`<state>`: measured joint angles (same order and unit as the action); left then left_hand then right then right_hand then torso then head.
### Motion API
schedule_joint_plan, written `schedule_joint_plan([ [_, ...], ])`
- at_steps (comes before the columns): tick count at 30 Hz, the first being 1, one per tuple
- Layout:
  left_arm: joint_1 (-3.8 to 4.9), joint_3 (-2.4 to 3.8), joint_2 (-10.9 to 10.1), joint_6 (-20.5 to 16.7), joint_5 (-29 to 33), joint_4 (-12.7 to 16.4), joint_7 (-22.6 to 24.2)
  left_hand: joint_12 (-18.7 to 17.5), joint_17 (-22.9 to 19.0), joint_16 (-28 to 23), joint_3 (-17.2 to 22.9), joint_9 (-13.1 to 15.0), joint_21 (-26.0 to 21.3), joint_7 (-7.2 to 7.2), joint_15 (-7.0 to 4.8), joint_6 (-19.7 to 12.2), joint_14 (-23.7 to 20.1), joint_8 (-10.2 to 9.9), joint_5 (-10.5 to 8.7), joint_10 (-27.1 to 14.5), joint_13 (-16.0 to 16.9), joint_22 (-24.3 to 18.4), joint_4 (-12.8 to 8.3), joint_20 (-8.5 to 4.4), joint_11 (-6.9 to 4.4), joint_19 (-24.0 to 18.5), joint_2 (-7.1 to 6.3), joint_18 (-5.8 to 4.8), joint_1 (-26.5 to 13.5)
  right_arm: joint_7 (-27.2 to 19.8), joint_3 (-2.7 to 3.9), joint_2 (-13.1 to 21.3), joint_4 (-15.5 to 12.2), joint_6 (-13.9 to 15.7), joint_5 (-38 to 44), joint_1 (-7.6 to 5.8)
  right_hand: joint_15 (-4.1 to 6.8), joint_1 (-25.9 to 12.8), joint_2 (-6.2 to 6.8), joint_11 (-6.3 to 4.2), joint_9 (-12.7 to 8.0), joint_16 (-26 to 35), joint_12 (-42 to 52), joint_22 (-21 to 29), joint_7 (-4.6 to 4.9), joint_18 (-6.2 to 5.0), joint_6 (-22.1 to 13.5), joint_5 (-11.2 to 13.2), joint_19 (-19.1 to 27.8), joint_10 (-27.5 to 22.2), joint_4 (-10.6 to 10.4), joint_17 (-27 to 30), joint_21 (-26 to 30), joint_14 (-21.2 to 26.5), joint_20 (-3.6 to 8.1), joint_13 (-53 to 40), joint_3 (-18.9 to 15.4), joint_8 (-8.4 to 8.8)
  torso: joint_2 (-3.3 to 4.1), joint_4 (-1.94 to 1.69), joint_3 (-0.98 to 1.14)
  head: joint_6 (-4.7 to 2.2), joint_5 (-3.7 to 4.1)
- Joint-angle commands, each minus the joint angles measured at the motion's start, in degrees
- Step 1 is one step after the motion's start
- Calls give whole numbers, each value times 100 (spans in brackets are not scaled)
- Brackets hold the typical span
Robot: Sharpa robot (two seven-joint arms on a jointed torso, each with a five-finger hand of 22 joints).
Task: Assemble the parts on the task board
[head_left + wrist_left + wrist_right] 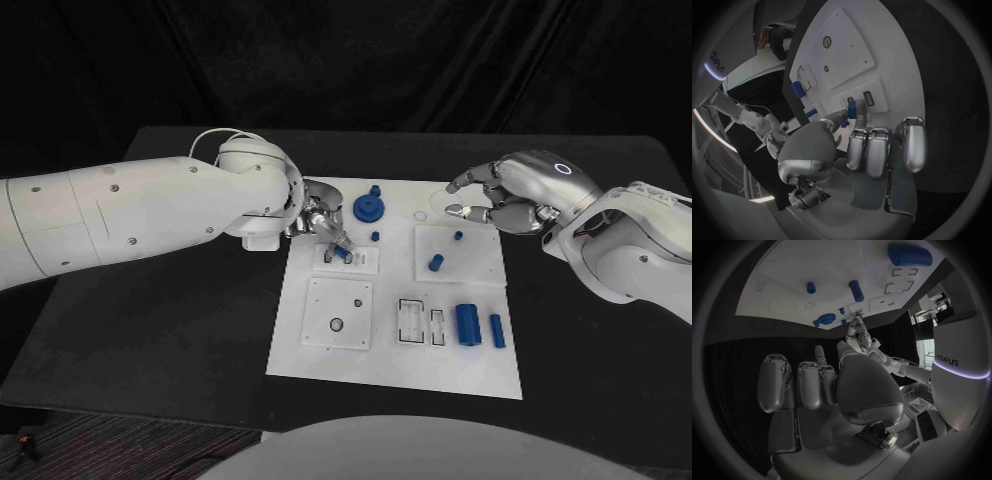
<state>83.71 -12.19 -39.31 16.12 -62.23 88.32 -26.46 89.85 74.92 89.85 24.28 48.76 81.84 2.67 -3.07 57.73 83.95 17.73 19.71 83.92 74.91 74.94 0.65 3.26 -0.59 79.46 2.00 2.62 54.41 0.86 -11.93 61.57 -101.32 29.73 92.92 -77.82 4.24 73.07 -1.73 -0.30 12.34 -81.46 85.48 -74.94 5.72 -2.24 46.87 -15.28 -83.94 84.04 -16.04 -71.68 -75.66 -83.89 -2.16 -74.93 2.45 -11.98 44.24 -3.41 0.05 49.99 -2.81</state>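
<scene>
The white task board (397,370) lies in the middle of the black table. My left hand (317,222) reaches over its far left part and pinches a small blue part (852,108) between thumb and a finger, right over the small slotted plate (349,260); its other fingers (877,155) are curled. My right hand (500,199) hovers above the board's far right corner, fingers curled in with nothing in them. A blue gear-like piece (369,207) stands just beyond the left hand.
On the board are two small blue pegs (375,236) (457,236), a short cylinder (436,263), a large cylinder (467,322) beside a thin one (498,330), and a square white plate (338,313) with a hole. Bare black table (173,330) surrounds the board.
</scene>
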Motion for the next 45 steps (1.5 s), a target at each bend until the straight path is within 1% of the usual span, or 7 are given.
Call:
schedule_joint_plan([
  [1, -10, 3, 5, -101, 11, 16, 37, 15, 1508, 15, 3, 1, -11, 17, 1, 27, 605, -23, -26, 608, 1509, 651, 35, 15, -12, -32, -4, 62, -53, 132, 3, 1, -6, -75, 19, 15, -38, 63, -15, 29, -13, 30, -55, -1072, 11, -103, 46, -45, -65, 163, 31, 4, 45, -295, -28, -812, 20, 25, 2, 1, 1, 1, -4],
  [8, -16, 3, 8, -52, 11, 17, -4, 15, 1508, 15, 4, -16, -24, 23, 5, 77, 605, -73, -109, 608, 1509, 657, 151, 20, -7, -29, 26, 63, -180, 171, 3, 0, -3, -127, 19, 17, -36, 130, -12, 28, -42, 35, -166, -1070, 12, -105, 63, -221, -62, 82, 42, 15, 57, -295, -27, -666, 43, 43, 1, 3, 6, 1, -8],
  [16, -34, 3, 8, -19, 11, 36, -93, 15, 1508, 15, 8, -26, -17, 18, 5, 113, 605, -87, -120, 608, 1509, 669, 191, 21, -9, -13, 46, 59, -217, 210, 3, 0, 2, -176, 18, 20, -36, 171, -10, 28, -59, 43, -225, -1067, 13, -107, 77, -329, -57, 42, 48, 31, 72, -292, -26, -588, 63, 52, 1, 4, 5, 1, -18],
  [23, -64, 2, -6, -14, 11, 68, -163, 15, 1508, 15, 53, -46, -22, -3, -8, 195, 605, -104, -80, 608, 1509, 675, 224, 15, -25, -4, 102, 60, -238, 221, 3, 0, 5, -208, 10, 22, -35, 186, 2, 26, -69, 48, -251, -1065, 12, -109, 80, -382, -54, 25, 50, 41, 82, -291, -26, -555, 67, 60, 2, 2, 7, 1, -20],
  [26, -94, 2, -16, -14, 11, 79, -182, 15, 1508, 15, 78, -58, -20, -12, -15, 235, 605, -113, -62, 608, 1509, 681, 226, 10, -34, 5, 121, 59, -237, 221, 3, -1, 8, -221, 5, 28, -33, 192, 9, 24, -75, 48, -263, -1066, 11, -108, 80, -420, -57, 19, 47, 42, 77, -291, -25, -540, 70, 65, -1, 0, 9, 1, -20],
  [34, -157, 2, -20, -53, 11, 90, -179, 15, 1508, 15, 96, -85, -35, -14, -23, 272, 605, -140, -49, 608, 1509, 672, 252, 3, -40, -4, 140, 63, -263, 234, 3, -2, 16, -238, 1, 38, -32, 213, 12, 22, -86, 53, -283, -1064, 11, -109, 85, -486, -54, 8, 49, 52, 85, -289, -23, -514, 84, 72, 4, 3, 3, 1, -13],
  [45, -174, 3, -22, -188, 12, 97, -102, 15, 1508, 15, 102, -133, -74, -11, -28, 305, 605, -196, -89, 608, 1509, 646, 312, -5, -40, -35, 152, 74, -321, 270, 3, -2, 30, -276, 0, 45, -31, 261, 11, 21, -100, 59, -311, -1062, 12, -111, 91, -562, -52, -8, 66, 63, 95, -288, -22, -477, 116, 83, 4, -3, 3, 1, -20],
])
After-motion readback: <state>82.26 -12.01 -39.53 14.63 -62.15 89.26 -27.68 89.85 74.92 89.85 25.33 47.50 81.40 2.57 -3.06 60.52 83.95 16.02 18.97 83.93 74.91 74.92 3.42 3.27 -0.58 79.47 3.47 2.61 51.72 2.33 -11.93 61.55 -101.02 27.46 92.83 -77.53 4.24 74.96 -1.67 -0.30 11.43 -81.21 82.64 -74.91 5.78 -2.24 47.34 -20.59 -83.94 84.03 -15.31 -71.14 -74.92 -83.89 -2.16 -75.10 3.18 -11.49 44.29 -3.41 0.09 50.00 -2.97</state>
